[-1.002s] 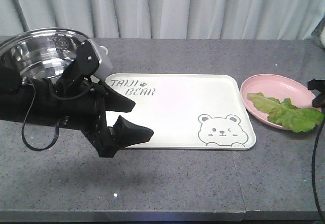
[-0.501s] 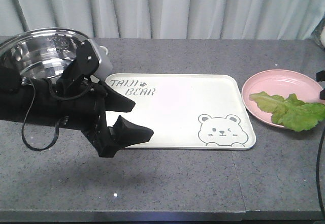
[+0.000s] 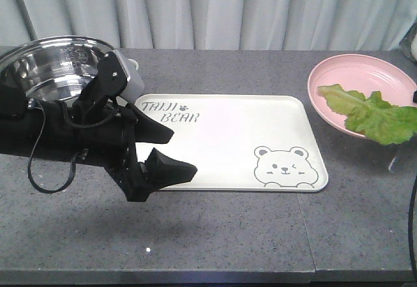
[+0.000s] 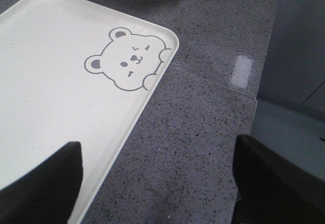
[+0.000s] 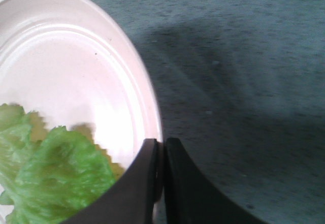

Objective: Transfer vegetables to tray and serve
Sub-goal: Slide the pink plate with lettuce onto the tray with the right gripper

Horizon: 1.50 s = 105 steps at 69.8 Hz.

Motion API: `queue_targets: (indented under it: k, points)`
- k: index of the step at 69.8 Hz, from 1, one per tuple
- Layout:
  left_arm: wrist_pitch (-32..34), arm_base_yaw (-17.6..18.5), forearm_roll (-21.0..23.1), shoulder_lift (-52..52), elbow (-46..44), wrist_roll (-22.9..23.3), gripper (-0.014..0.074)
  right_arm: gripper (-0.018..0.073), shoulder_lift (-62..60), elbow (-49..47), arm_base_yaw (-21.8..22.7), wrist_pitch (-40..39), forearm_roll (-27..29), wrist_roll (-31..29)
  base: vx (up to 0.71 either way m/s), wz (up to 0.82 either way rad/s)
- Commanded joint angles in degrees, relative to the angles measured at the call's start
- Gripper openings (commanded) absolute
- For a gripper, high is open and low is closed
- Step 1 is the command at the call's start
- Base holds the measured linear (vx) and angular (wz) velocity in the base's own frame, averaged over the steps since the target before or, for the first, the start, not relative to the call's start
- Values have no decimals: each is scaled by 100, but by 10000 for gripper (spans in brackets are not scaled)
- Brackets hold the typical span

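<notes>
At the right end of the counter [image 3: 228, 235], the right gripper [image 5: 163, 150] had its jaws clenched on the rim of the pink plate [image 3: 355, 72], which carried the lettuce leaf [image 3: 371, 111]. The left gripper [image 4: 155, 178] hung with jaws released at the tray's [image 3: 228, 137] near edge. Nothing lay on the tray, so transfer and serving both lay ahead.

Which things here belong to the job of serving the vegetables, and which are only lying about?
Job: lettuce; tray; plate carrying the lettuce, gripped by the right end effector.
Lying about: pot at the far left.
</notes>
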State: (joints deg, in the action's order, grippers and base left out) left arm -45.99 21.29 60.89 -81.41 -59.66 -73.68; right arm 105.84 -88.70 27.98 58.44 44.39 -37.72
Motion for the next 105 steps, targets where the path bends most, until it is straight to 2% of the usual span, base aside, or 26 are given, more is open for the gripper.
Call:
queue_targets:
  k: [1,26,42,51,67,82,93,105]
  points:
    - [17,20,297,167,-119,55,589,-6,-319,-184,-238,93,430,-74,0,0]
    - [17,20,297,167,-119,55,589,-6,-201,-184,-2003,-209,209,269,0,0]
    - [11,20,297,167,-119,55,589,-6,185,-184,-2782,-413,65,669,0,0]
    - [11,20,297,167,-119,55,589,-6,389,-184,-3123,-887,66,968,0,0]
    - [18,20,297,167,-119,55,589,-5,738,-184,-3468,-1432,78,1282,0,0]
    - [10,20,297,167,-119,55,589,23,827,-184,-3496,-1505,104,1308,0,0]
    - [-3,20,297,167,-119,55,589,134,827,-184,-3465,-1505,109,1283,0,0]
    - [60,20,235,167,-119,55,589,298,746,-184,-3386,-1419,104,1241,0,0]
